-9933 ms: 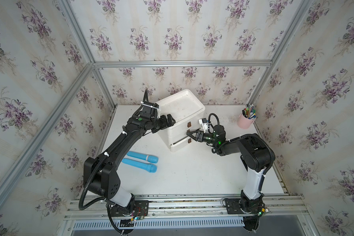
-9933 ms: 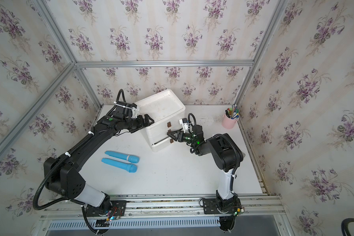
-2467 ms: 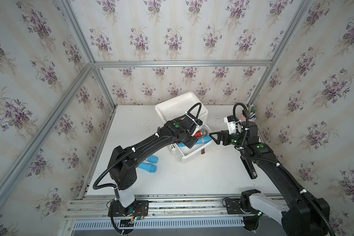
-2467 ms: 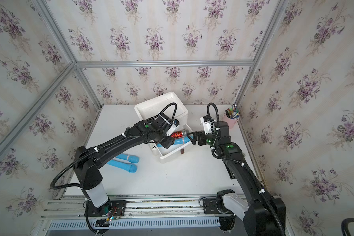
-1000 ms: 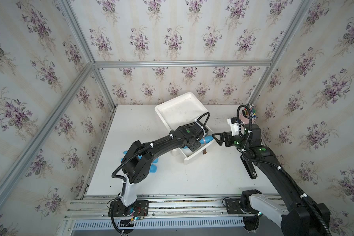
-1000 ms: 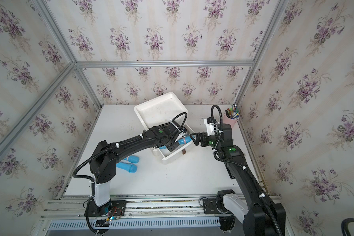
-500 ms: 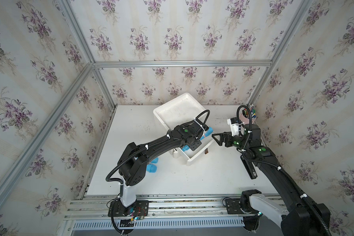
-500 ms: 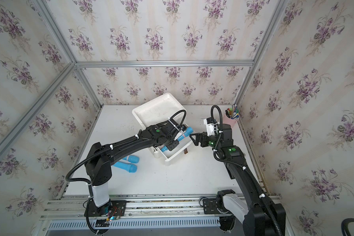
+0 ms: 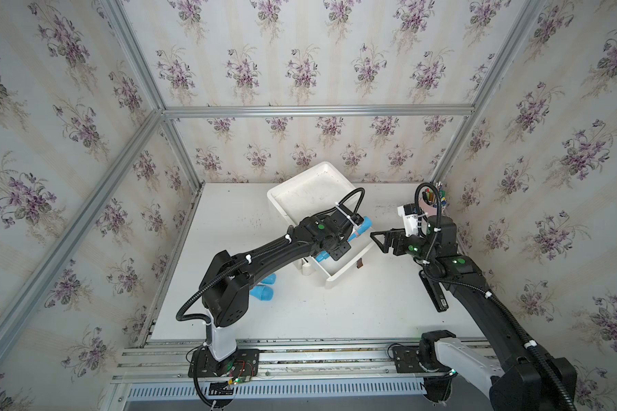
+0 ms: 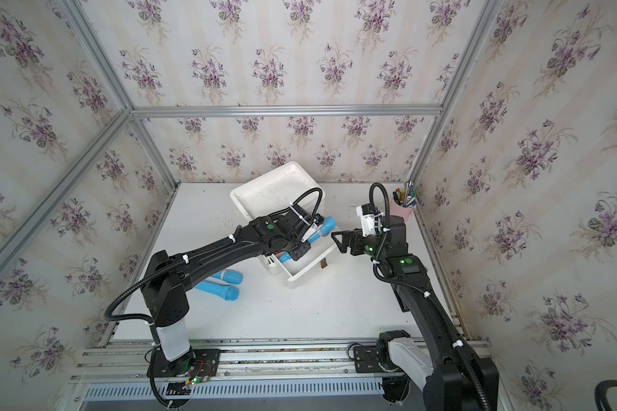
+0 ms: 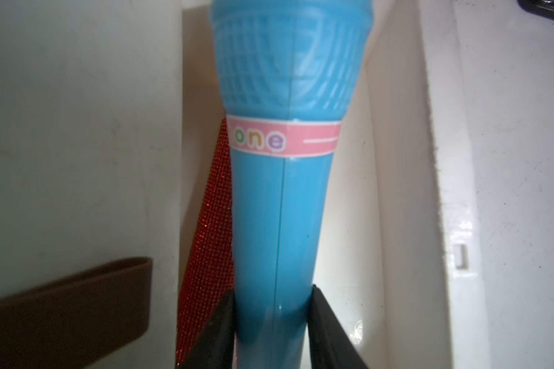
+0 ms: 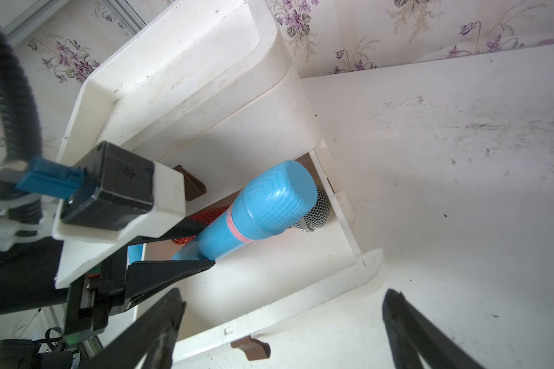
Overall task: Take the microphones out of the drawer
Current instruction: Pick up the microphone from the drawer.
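My left gripper (image 11: 272,297) is shut on the handle of a blue microphone (image 11: 279,191) with a pink band. In both top views the microphone (image 9: 364,225) (image 10: 326,225) slants over the open white drawer (image 9: 349,268) (image 10: 310,270), head raised toward the back right. In the right wrist view the microphone (image 12: 263,204) has its head above the drawer's (image 12: 301,306) rim, and a red microphone with a silver mesh head (image 12: 317,211) lies under it. My right gripper (image 9: 378,242) (image 12: 283,294) stands open just right of the drawer, holding nothing.
Two more blue microphones (image 10: 228,275) (image 10: 221,291) lie on the table to the left, partly under my left arm. A pink pen cup (image 10: 403,206) stands at the back right. A flat black object (image 9: 435,295) lies by the right edge. The drawer cabinet has a tray top (image 9: 310,192).
My left gripper has closed on the blue microphone and tipped its head up from the drawer. The cabinet shifted slightly. My right arm has moved back to the right.
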You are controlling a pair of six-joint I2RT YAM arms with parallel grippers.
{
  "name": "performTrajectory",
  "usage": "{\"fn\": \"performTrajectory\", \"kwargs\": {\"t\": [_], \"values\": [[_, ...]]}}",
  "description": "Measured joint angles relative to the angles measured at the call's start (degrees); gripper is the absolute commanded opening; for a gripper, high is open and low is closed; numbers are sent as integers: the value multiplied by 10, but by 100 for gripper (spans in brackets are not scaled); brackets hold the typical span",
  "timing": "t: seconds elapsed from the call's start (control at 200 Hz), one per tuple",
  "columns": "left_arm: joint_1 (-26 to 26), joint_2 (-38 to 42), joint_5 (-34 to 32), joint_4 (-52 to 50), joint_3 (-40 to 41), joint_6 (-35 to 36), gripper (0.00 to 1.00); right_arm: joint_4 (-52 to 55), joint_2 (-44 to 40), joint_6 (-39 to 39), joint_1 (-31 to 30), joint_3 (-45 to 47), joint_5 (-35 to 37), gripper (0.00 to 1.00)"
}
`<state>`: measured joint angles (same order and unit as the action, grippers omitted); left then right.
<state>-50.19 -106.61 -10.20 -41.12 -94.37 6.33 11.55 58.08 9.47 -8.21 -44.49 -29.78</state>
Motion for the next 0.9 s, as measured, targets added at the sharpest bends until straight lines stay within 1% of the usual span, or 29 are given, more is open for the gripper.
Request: {"fn": "performTrajectory", "kwargs": {"t": [0.165,0.43,0.899], "values": [[0,11,1,0,0,2,28,-2,-9,1,4,-4,0,95],[0,-5,11,-5,-5,1,28,-2,-10,10,8,-4,-1,95],[0,60,5,-19,-12,1,28,-6,-23,16,21,4,-5,96]]}}
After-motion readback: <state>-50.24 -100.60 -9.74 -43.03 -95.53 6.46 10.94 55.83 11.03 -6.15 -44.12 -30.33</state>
